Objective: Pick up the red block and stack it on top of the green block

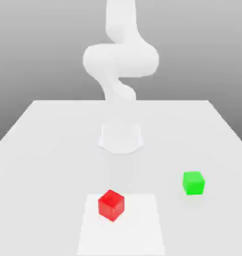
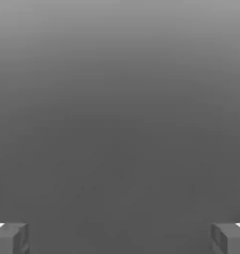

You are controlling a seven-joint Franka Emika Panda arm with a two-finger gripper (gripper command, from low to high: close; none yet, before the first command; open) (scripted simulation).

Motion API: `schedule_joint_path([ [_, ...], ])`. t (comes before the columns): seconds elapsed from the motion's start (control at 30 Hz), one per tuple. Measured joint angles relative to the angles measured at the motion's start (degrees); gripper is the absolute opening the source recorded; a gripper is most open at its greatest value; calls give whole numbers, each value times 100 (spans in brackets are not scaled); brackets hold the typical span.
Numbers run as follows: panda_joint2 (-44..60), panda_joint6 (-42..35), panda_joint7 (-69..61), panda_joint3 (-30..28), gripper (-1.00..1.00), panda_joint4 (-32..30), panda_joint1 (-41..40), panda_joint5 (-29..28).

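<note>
We observed the small bright red cube with smooth faces, the red block (image 1: 111, 204), resting on a paler square patch (image 1: 143, 230) near the front of the flat white table (image 1: 48, 145). It sat turned so that one vertical edge faced the exterior view. The small bright green cube of similar size, the green block (image 1: 193, 182), stood on the bare table surface toward the exterior view's right and slightly farther back, well apart from the red block. Neither block was touched by anything. The white robot arm (image 1: 120, 60) rose from its round base (image 1: 121, 137) behind both blocks.

In the hand view, we saw the gripper (image 2: 120, 238) with its two grey fingertips (image 2: 10, 238) spread to opposite edges, fully open, with nothing held between them.
</note>
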Motion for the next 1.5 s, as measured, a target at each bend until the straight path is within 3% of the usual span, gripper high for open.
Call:
schedule_joint_path([
  [0.47, 2488, 1431, -3451, -1423, 0, -1498, 1290, 646],
  [0.73, 3716, 2271, -4889, -1635, 0, -2355, 1454, 315],
  [0.8, 3952, 2482, -5052, -1660, 0, -2569, 1365, -46],
  [0.9, 4173, 2644, -5226, -1650, 0, -2601, 1341, -73],
  [1.2, 4798, 3098, -5828, -1377, 0, -2448, 1264, 692],
  [1.5, 5545, 3747, -6440, -613, 0, -2403, 726, 1559],
])
